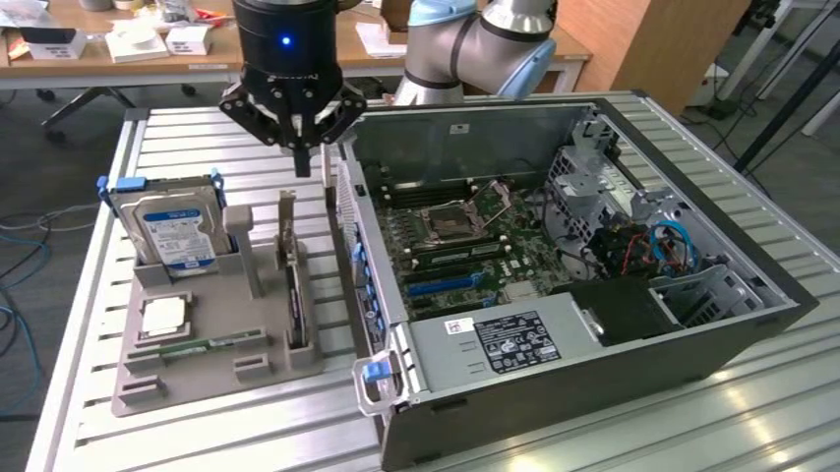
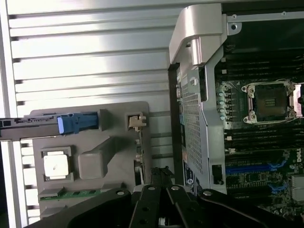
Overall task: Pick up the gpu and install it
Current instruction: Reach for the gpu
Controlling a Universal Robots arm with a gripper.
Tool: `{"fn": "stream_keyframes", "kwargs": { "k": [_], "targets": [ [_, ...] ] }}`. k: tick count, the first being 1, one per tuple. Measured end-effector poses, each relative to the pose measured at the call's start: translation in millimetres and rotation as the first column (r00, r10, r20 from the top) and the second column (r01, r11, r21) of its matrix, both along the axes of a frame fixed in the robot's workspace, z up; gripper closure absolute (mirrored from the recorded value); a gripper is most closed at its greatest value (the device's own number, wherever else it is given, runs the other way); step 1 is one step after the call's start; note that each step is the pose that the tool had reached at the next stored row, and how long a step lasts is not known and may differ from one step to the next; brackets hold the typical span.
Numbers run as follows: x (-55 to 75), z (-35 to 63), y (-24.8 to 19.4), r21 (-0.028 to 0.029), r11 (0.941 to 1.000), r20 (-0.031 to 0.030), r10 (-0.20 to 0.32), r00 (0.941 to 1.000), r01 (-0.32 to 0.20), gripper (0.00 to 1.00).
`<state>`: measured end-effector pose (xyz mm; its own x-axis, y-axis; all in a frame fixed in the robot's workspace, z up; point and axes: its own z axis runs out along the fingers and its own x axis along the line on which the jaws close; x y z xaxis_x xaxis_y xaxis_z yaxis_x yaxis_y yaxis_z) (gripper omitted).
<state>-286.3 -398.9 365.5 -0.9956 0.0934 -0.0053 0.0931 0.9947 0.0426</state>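
We have the black gripper (image 1: pixel 305 157), fingers pinched together, hanging over the bare ribbed aluminium tabletop (image 1: pixel 197 147), with open air all round it. Nearer the camera the lane tightens. The thin dark gpu card (image 1: pixel 297 305) stands on edge in the grey moulded tray (image 1: pixel 197 374), with a grey post (image 1: pixel 244 246) just beside it. On its other side, the pale perforated metal wall (image 1: pixel 348 236) of the open black computer case (image 1: pixel 630 393) stands near. Inside, the long blue slot (image 1: pixel 440 285) lies clear from above, with the grey power supply box (image 1: pixel 518 339) just beside it.
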Motion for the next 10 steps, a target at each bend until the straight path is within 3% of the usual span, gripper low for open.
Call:
{"fn": "stream_keyframes", "kwargs": {
  "k": [4,10],
  "targets": [
    [-7.8,-1.1,0.0,0.0002,1.0000,-0.0005,0.000,1.0000,0.000,0.90],
    [-8.0,-1.1,-0.3,0.0000,1.0000,-0.0007,0.000,1.0000,0.000,0.90]
  ]
}}
